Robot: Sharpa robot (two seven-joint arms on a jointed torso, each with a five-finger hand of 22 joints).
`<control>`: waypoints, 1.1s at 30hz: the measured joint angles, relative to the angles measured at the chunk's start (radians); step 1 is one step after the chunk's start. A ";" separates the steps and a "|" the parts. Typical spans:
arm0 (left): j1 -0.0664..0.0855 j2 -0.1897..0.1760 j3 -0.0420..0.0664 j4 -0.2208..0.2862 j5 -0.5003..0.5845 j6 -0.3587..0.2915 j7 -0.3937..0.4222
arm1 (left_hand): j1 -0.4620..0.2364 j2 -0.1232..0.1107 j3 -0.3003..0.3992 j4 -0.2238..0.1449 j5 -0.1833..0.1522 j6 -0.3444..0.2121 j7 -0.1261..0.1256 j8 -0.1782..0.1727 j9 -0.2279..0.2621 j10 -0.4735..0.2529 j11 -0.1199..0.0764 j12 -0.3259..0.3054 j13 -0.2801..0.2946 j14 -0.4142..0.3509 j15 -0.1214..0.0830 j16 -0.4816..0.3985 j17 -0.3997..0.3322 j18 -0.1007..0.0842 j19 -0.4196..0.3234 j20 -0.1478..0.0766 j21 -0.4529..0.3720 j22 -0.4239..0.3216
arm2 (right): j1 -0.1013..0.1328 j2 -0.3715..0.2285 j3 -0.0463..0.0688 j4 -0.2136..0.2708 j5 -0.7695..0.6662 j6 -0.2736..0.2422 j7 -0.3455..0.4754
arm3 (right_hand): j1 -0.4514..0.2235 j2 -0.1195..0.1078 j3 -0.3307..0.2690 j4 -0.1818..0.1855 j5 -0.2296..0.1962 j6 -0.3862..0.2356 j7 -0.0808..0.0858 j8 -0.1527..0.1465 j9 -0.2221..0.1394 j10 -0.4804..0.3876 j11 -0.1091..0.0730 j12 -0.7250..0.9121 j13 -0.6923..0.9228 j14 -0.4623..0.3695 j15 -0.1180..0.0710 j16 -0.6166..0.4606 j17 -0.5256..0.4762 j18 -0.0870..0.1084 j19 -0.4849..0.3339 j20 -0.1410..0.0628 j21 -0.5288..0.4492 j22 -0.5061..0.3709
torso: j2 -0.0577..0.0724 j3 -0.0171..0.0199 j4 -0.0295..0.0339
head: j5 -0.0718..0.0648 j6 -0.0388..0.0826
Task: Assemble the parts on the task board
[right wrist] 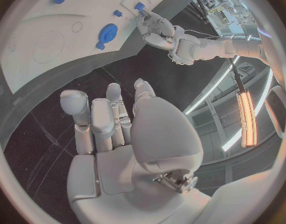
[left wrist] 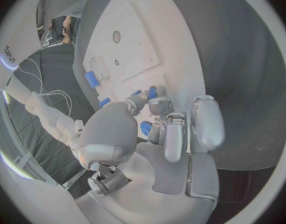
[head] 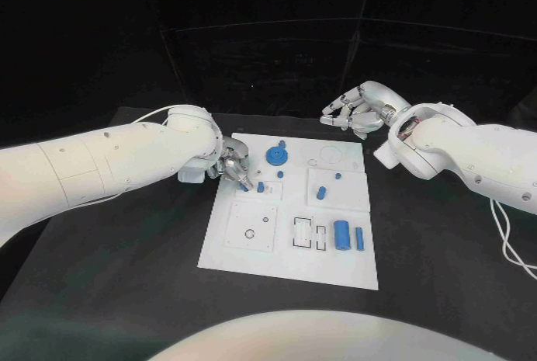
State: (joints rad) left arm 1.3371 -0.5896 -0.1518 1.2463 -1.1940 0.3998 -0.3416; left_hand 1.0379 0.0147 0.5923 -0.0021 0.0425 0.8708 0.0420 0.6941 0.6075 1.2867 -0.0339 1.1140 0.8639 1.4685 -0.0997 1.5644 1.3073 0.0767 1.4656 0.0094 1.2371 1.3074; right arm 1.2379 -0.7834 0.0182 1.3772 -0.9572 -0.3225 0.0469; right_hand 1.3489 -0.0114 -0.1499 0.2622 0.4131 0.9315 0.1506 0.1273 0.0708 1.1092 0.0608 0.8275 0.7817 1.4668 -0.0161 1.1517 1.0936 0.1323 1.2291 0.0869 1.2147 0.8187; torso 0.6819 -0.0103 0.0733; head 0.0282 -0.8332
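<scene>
The white task board [head: 289, 248] lies mid-table. My left hand [head: 230, 168] reaches over its left edge and pinches a small blue peg [head: 244, 186] at its fingertips, low over the board. The peg [left wrist: 144, 128] sits between thumb and fingers, and the right wrist view has it [right wrist: 140, 6] at the tip of that hand [right wrist: 160, 32]. Another small peg [head: 261, 187] stands just beside it. A blue gear [head: 276, 155] lies behind them. My right hand [head: 356, 109] hovers beyond the board's far edge, holding nothing, fingers loosely apart.
On the board's right half lie a blue part [head: 320, 192], a tiny blue piece [head: 337, 175] and two blue cylinders [head: 341, 235] [head: 359, 237] beside a rectangular slot [head: 303, 231]. A round hole [head: 250, 234] marks the near-left square. Black table [head: 448, 260] surrounds the board.
</scene>
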 measured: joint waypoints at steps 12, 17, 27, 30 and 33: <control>0.001 0.014 0.000 -0.017 0.000 0.011 -0.002 | -0.041 0.009 -0.009 -0.002 0.000 0.008 -0.007 0.008 0.010 0.004 -0.004 0.005 0.007 0.000 0.000 0.000 0.000 0.000 0.000 0.000 0.000 0.000 | 0.000 -0.001 0.000 0.001 0.000 0.000 0.000 | 0.000 0.000 0.000 0.000 0.000 0.000 0.000 0.000 0.000 0.000 0.000 0.000 0.000 0.000 0.000 0.000 0.000 0.000 0.000 0.000 0.000 0.000 | 0.000 -0.0001 -0.0003 | -0.002 0.001; 0.002 0.016 0.000 -0.020 0.000 0.017 -0.002 | -0.051 0.010 -0.019 0.008 0.000 0.010 -0.007 0.008 0.012 0.004 -0.004 0.005 0.008 0.000 0.000 0.000 0.000 0.000 0.000 0.000 0.000 0.000 | 0.000 -0.001 0.000 0.001 0.000 0.000 0.000 | 0.000 0.000 0.000 0.000 0.000 0.000 0.000 0.000 0.000 0.000 0.000 0.000 0.000 0.000 0.000 0.000 0.000 0.000 0.000 0.000 0.000 0.000 | 0.000 -0.0003 -0.0003 | -0.003 -0.002; 0.002 0.016 0.000 -0.025 0.000 0.035 -0.003 | -0.098 0.032 -0.056 0.039 0.001 0.015 -0.012 0.012 0.017 0.004 -0.004 0.011 0.015 0.000 0.000 0.000 0.000 0.000 0.000 0.000 0.000 0.000 | 0.000 -0.001 0.000 0.001 0.000 0.000 0.000 | 0.000 0.000 0.000 0.000 0.000 0.000 0.000 0.000 0.000 0.000 0.000 0.000 0.000 0.000 0.000 0.000 0.000 0.000 0.000 0.000 0.000 0.000 | 0.000 -0.0003 -0.0003 | -0.003 -0.004; 0.002 0.016 0.000 -0.025 0.000 0.040 -0.003 | -0.110 0.033 -0.061 0.045 0.001 0.017 -0.014 0.013 0.017 0.007 -0.007 0.011 0.016 0.000 0.000 0.000 0.000 0.000 0.000 0.000 0.000 0.000 | 0.000 -0.001 0.000 0.001 0.000 0.000 0.000 | 0.000 0.000 0.000 0.000 0.000 0.000 0.000 0.000 0.000 0.000 0.000 0.000 0.000 0.000 0.000 0.000 0.000 0.000 0.000 0.000 0.000 0.000 | 0.000 -0.0003 -0.0002 | -0.003 -0.004; 0.002 0.016 0.000 -0.026 0.000 0.045 -0.003 | -0.111 0.032 -0.061 0.045 0.001 0.017 -0.014 0.015 0.019 0.007 -0.007 0.011 0.016 0.000 0.000 0.000 0.000 0.000 0.000 0.000 0.000 0.000 | 0.000 -0.001 0.000 0.002 0.000 0.000 0.000 | 0.000 0.000 0.000 0.000 0.000 0.000 0.000 0.000 0.000 0.000 0.000 0.000 0.000 0.000 0.000 0.000 0.000 0.000 0.000 0.000 0.000 0.000 | 0.000 -0.0003 0.0000 | -0.003 -0.005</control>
State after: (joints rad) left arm 1.3390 -0.5733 -0.1521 1.2208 -1.1939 0.4445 -0.3450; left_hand 0.9272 0.0463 0.5310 0.0428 0.0435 0.8882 0.0282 0.7090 0.6261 1.2939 -0.0412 1.1253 0.8801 1.4687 -0.0998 1.5644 1.3073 0.0767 1.4656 0.0094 1.2371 1.3074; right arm 1.2379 -0.7849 0.0182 1.3790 -0.9572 -0.3225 0.0466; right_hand 1.3489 -0.0114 -0.1499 0.2622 0.4130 0.9315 0.1506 0.1273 0.0708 1.1093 0.0608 0.8275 0.7817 1.4668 -0.0162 1.1518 1.0936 0.1323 1.2291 0.0870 1.2147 0.8187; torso 0.6818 -0.0105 0.0733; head 0.0248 -0.8377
